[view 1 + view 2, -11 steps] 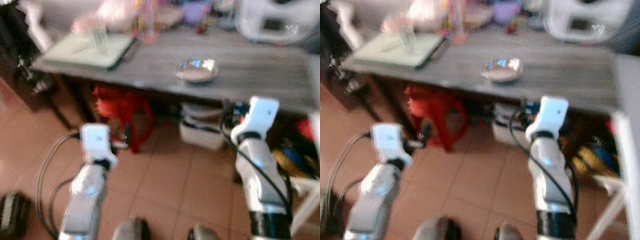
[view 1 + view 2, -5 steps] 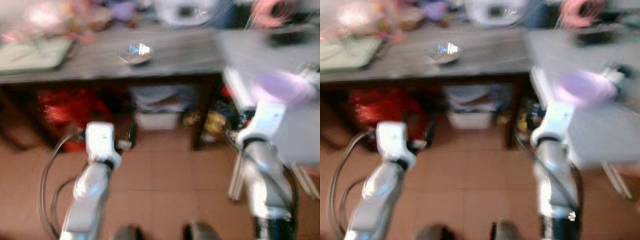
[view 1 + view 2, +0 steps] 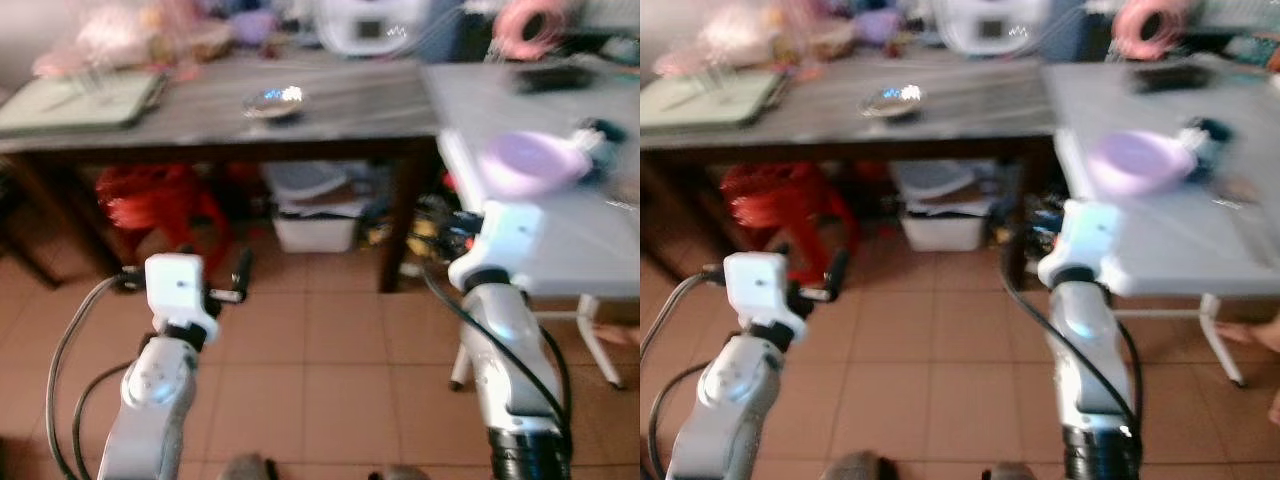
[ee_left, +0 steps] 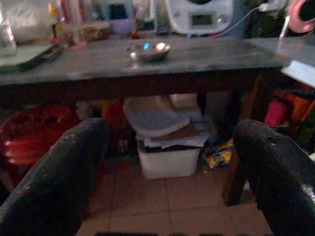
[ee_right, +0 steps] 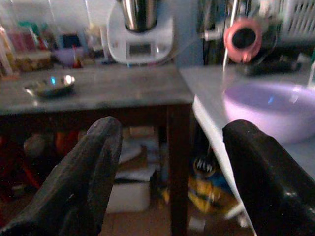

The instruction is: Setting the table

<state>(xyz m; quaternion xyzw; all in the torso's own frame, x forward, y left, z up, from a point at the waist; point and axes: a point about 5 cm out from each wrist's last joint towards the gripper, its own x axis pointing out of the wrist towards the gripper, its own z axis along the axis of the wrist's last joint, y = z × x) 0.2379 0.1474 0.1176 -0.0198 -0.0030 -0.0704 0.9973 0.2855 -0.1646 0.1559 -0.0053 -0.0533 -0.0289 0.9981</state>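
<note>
Stood back from wooden counter (image 3: 330, 105); steel bowl (image 3: 273, 101) at upper centre of frame, lilac bowl (image 3: 530, 163) on white counter (image 3: 600, 250) at right. Left gripper (image 4: 167, 172) and right gripper (image 5: 170, 162) both released, fingers spread, holding nothing. Judged approach phase: best to close in squarely, halt fully, then reach for lilac bowl rim.
</note>
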